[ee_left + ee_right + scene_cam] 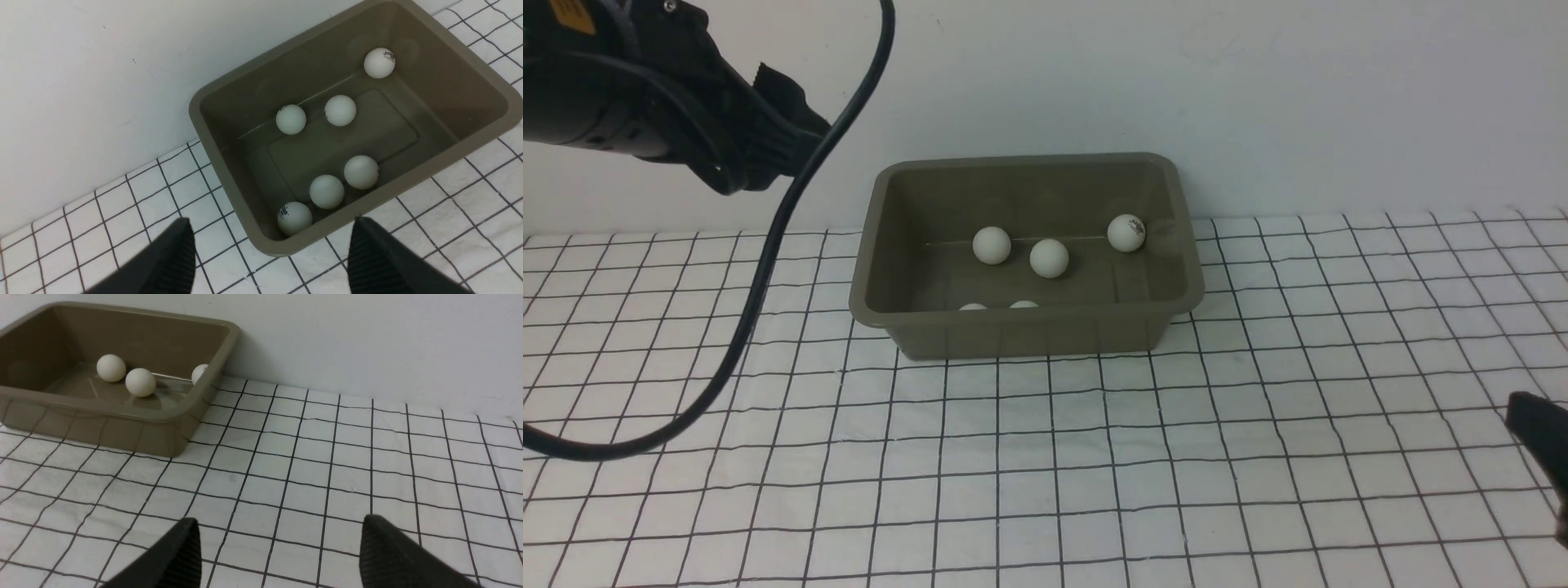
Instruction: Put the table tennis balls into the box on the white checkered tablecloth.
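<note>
Balls (340, 110): the left wrist view counts six, all inside the box (1029, 335). None lies on the cloth (1258, 457) in any view, so the job looks finished or close to it. On the left, the left end effector (271, 226) hangs raised off the box's left end and angled down at it. Its jaws are spread with nothing between them, which reads as a pose clear of the rim after a drop, or a check of the contents. Its cable (768, 269) loops down toward the cloth. In the middle, the box stands on the cloth close against the wall (1258, 82), long side toward the robot. Three balls sit along its far side, the rightmost one printed. Three more rest against the near wall toward the left corner, where the front view shows only two tops. At the far right, the right end effector (280, 522) is held well above bare cloth, well apart from the box, jaws parted and empty.
</note>
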`<state>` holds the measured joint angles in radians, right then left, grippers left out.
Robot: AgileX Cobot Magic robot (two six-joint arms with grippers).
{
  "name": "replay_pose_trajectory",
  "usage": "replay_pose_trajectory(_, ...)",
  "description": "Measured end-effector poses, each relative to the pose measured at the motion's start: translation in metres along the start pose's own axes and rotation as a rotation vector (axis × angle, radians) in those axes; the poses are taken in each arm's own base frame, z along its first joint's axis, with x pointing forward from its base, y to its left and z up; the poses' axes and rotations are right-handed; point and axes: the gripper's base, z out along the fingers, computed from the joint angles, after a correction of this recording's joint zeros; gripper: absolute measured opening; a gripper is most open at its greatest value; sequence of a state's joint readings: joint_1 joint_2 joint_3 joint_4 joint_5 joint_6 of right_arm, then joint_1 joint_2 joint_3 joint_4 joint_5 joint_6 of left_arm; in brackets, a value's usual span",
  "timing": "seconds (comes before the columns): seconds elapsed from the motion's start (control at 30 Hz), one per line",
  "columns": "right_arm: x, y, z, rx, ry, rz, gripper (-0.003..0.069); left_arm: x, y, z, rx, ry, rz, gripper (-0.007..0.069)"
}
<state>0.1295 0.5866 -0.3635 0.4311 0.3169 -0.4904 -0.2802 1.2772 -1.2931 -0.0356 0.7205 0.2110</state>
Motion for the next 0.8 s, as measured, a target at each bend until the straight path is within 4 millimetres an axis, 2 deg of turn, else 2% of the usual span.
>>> replay_pose_trajectory(0.5, 0.006, 0.003, -0.002, -0.031, 0.049, 0.003, 0.0474, 0.001, 0.0, 0.0, 0.002, 0.007, 0.0, 0.045)
replay_pose_trajectory(0.67, 0.008, 0.005, -0.023, -0.026, 0.017, -0.077, 0.0474, 0.001, 0.0, 0.0, 0.002, 0.009, 0.0, 0.045)
replay_pose_trajectory(0.8, 0.01, -0.002, -0.04, 0.073, -0.023, -0.163, 0.0474, 0.001, -0.001, 0.0, 0.01, 0.01, -0.008, 0.045)
